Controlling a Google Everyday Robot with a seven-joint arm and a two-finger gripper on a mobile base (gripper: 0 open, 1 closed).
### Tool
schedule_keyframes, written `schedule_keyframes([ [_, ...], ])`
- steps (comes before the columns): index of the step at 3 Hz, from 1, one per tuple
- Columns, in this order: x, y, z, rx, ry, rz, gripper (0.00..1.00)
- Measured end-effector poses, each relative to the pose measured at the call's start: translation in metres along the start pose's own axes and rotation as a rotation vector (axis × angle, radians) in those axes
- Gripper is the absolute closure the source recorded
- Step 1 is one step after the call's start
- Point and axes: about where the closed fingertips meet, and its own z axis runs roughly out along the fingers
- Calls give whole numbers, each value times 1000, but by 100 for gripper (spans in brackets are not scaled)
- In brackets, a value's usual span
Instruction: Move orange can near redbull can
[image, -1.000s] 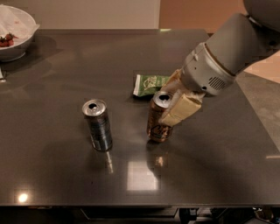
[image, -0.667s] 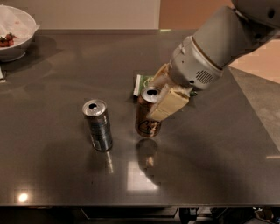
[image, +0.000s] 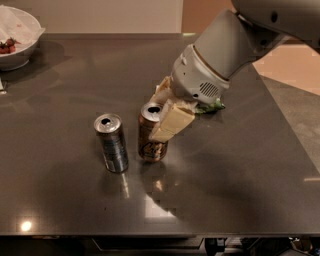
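The orange can (image: 151, 145) has an orange-brown body with dark lettering and a silver top. It stands upright near the middle of the dark table (image: 240, 180). My gripper (image: 161, 116) is shut on the orange can, its cream fingers (image: 172, 121) on either side of the upper part. The redbull can (image: 112, 143), slim and silver-blue, stands upright just left of the orange can, a small gap apart.
A green packet (image: 212, 106) lies behind my wrist, mostly hidden by it. A white bowl (image: 17, 37) with red food stands at the far left corner. The table's right edge meets a grey counter (image: 295, 110).
My gripper has carried the orange can to the left, away from the green packet, to a spot close beside the redbull can.
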Motion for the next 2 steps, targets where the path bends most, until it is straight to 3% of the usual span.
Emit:
schedule_keyframes([
  [1, -4, 4, 17, -30, 17, -10, 100],
  [2, -5, 7, 29, -47, 32, -18, 82],
])
